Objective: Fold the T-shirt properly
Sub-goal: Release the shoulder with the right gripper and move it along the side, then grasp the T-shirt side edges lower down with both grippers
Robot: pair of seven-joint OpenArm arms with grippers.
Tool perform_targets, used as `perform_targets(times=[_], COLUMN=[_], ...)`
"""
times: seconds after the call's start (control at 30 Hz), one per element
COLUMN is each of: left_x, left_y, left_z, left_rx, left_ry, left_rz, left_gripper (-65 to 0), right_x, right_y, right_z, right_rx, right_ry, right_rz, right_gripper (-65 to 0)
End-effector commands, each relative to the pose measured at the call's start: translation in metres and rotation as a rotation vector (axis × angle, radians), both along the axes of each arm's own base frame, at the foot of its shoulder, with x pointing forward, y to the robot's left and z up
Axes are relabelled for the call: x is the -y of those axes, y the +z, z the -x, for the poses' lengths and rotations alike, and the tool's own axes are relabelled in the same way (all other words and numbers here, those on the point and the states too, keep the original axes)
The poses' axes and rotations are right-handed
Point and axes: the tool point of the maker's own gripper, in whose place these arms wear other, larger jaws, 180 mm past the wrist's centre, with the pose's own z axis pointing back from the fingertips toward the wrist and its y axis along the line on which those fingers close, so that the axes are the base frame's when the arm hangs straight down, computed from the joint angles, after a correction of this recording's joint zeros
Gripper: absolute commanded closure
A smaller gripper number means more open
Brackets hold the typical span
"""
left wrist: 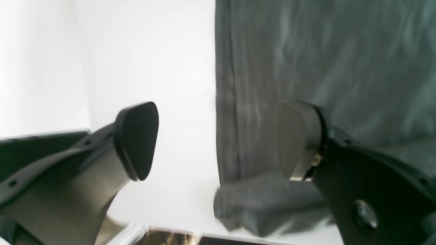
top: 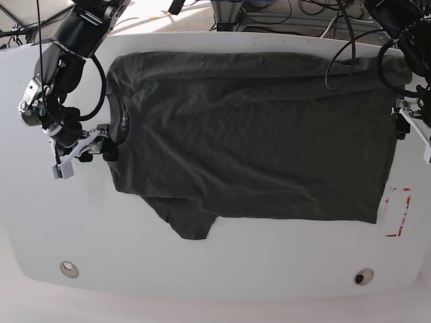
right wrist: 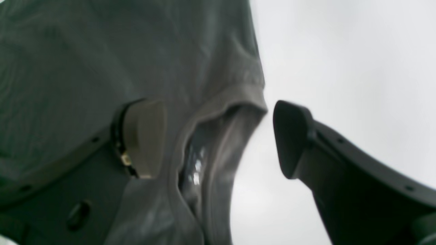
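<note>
The dark charcoal-grey T-shirt [top: 256,134] lies spread flat on the white table [top: 236,269], collar to the left, hem to the right, one sleeve sticking out at the front [top: 192,222]. My right gripper [top: 101,148] is open at the collar. In the right wrist view the ribbed collar edge [right wrist: 235,98] sits between the fingers of that gripper [right wrist: 218,137], one finger [right wrist: 144,137] over the cloth. My left gripper [top: 402,124] is open at the hem. In the left wrist view the straight hem edge [left wrist: 224,102] runs between its fingers [left wrist: 218,141].
A red-outlined label [top: 397,212] lies on the table beside the hem at the front right. Two round fittings [top: 67,269] [top: 363,277] sit near the front edge. Cables [top: 283,13] hang behind the table's far edge.
</note>
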Motion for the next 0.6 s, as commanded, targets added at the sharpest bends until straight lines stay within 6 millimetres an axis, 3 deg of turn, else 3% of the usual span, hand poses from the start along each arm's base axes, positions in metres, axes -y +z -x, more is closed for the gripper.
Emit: perform_targets(times=[0.0,0.1,0.3,0.57], left_x=[-0.006,-0.01,-0.019,-0.024], left_y=[0.023,0.041,0.042,0.052], left_z=[-0.014,-0.029,-0.05,-0.063], left_rx=[0.079,0.163,0.2,0.285], left_ry=[0.035,0.118,0.184,0.21], left_rz=[-0.002,0.054,0.149,0.187], left_gripper=[-49.7,-49.9,-49.9,-49.9], right_x=[0.003,0.007,0.007,0.001], right_y=[0.015,0.011,0.003,-0.036], right_z=[-0.032,-0.054,-0.089,-0.095], right_rx=[0.074,0.071,0.071,0.038], right_ry=[0.006,0.004,0.004,0.002], right_rz=[-0.013,-0.032,-0.062,-0.085], right_gripper=[-46.6,-46.6,-46.6,-46.6])
